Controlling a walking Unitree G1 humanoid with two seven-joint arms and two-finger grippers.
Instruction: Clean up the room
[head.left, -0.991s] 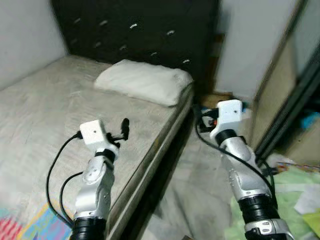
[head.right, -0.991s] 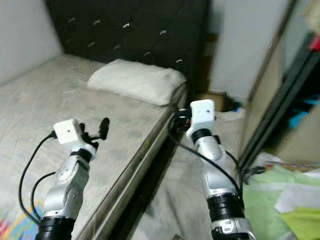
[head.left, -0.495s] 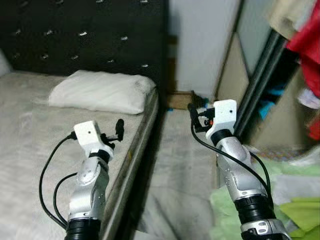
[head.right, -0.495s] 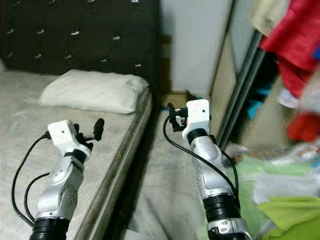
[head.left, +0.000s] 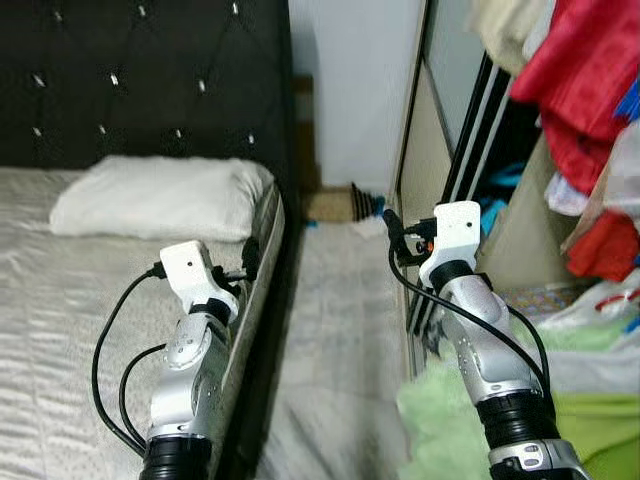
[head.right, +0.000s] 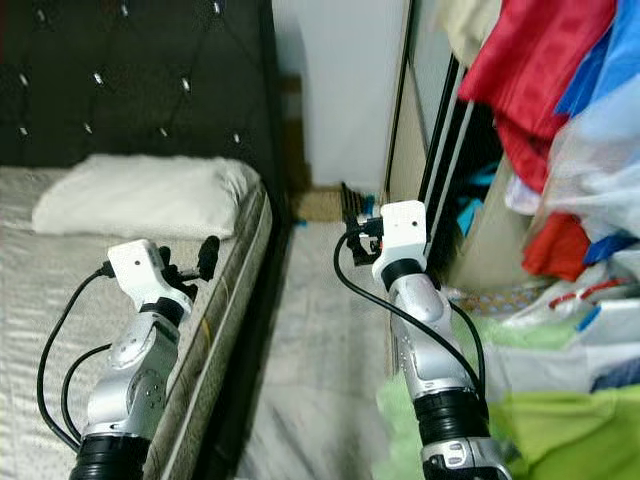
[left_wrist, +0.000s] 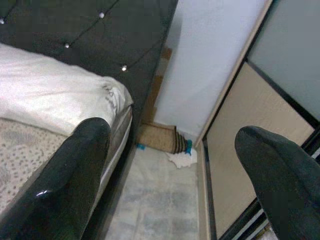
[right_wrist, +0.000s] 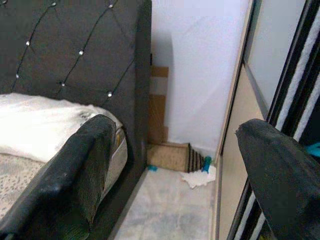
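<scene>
My left gripper (head.left: 250, 257) is held up over the bed's right edge, open and empty; its black fingers (left_wrist: 65, 185) stand wide apart. My right gripper (head.left: 388, 222) hovers over the floor aisle beside the wardrobe, also open with nothing between its fingers (right_wrist: 75, 170). At the aisle's far end, against the wall, a white crumpled cloth (left_wrist: 180, 159) lies beside a brown cardboard piece (left_wrist: 156, 137) and a small blue item (right_wrist: 206, 162). A green cloth (head.left: 440, 410) lies on the floor under my right arm.
The bed (head.left: 60, 300) with a white pillow (head.left: 155, 197) and black tufted headboard (head.left: 150, 80) is on the left. A sliding wardrobe door (head.left: 425, 150) borders the narrow aisle (head.left: 330, 330). Red clothes (head.left: 575, 80) and plastic bags (head.left: 600, 310) crowd the right.
The camera has swung right, from the bed toward the aisle and wardrobe; hanging clothes have come into view. Both arms keep the same raised pose with fingers open.
</scene>
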